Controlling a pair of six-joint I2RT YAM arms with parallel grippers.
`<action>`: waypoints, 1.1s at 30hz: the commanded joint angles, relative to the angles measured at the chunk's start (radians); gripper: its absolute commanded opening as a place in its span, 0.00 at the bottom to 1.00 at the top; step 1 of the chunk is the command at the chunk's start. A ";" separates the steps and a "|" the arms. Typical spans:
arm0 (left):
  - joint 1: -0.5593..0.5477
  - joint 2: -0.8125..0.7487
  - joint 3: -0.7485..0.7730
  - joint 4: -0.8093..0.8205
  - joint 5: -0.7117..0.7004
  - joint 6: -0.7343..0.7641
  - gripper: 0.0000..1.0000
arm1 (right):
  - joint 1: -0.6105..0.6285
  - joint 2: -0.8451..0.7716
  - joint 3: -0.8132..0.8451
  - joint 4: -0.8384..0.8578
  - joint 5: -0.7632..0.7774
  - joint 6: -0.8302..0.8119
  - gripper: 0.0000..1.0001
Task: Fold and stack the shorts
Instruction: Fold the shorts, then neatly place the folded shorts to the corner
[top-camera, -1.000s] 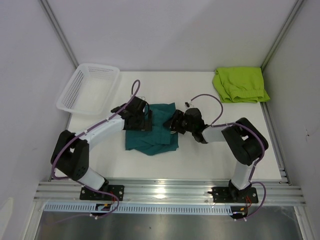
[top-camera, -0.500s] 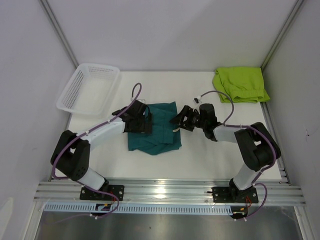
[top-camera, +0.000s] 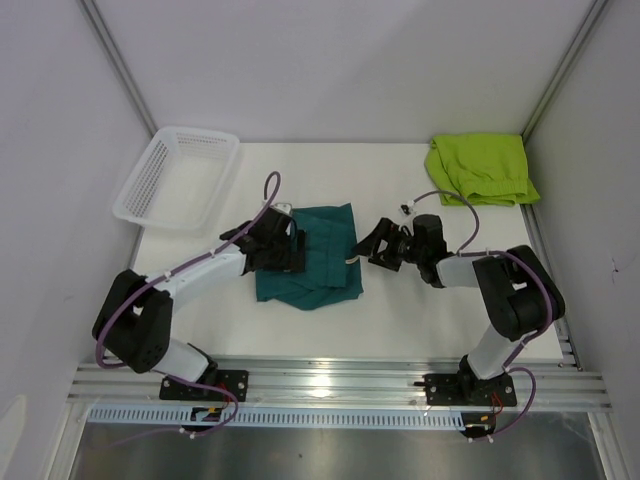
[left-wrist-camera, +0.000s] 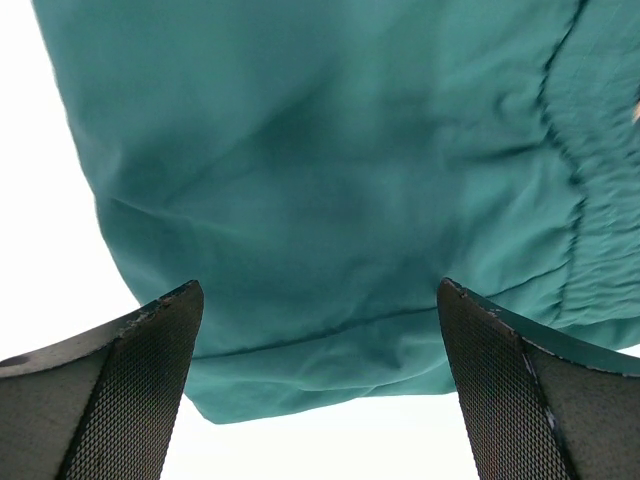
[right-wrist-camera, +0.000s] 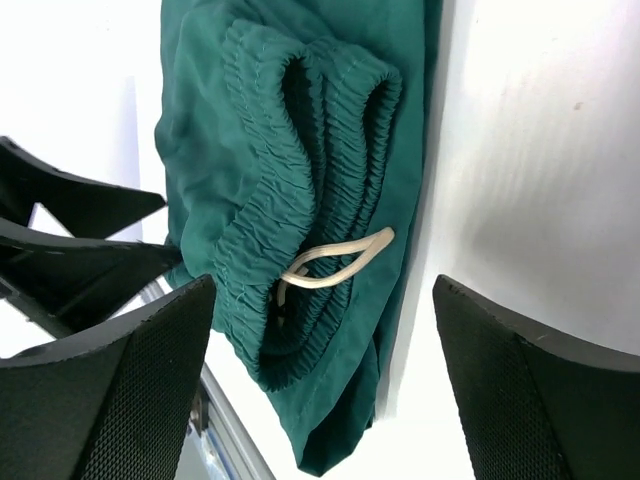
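Dark teal fabric shorts (top-camera: 320, 258) lie folded mid-frame, not yet stacked with lime green fabric shorts (top-camera: 480, 168) at upper right; left gripper (top-camera: 291, 250) and right gripper (top-camera: 373, 250) both spread, empty.

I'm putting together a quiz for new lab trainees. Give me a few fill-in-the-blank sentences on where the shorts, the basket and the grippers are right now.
1. The lime green shorts lie at the far ____ corner of the table.
2. The white mesh basket sits at the far ____ corner.
3. The dark teal shorts lie between the left gripper and the right gripper, both of which are ____.

Missing words: right; left; open.
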 joint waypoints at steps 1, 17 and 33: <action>-0.026 -0.006 -0.026 0.051 0.007 0.011 0.99 | -0.012 0.049 -0.007 0.114 -0.066 0.007 0.92; -0.107 0.136 -0.045 0.163 -0.016 0.061 0.99 | 0.080 0.254 0.027 0.249 -0.069 0.093 0.97; -0.110 0.075 -0.176 0.324 0.065 0.106 0.99 | 0.169 0.440 0.156 0.320 -0.103 0.171 0.88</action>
